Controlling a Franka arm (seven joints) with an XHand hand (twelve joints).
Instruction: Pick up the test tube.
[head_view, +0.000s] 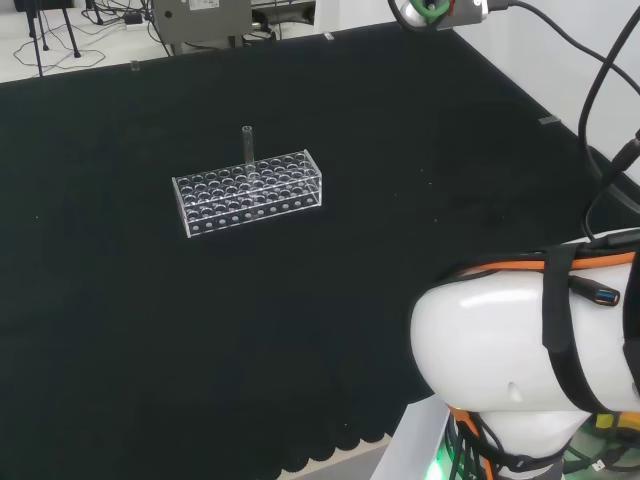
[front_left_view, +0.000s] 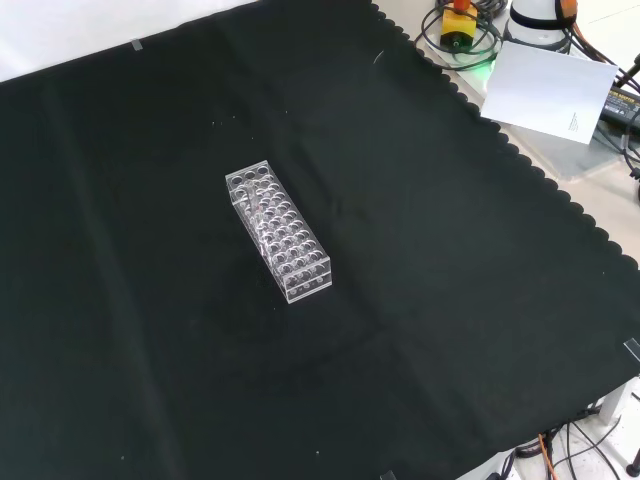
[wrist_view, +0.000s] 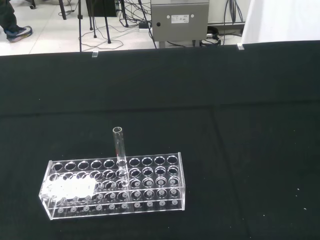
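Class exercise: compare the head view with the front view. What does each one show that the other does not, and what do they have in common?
Head view: the arm's own white link stands at the right, and the clear test tube rises plainly above the rack, toward its far side.

Front view: a white sheet lies beyond the cloth's scalloped edge at the upper right; the tube is hard to make out among the holes.

Both: the clear rack of many holes stands alone on the black cloth.

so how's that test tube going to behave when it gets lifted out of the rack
The test tube looks like thin clear glass, so probably light, slippery and fragile. It stands upright in the clear rack, so a straight upward pull should free it; a sideways tug might drag the rack.
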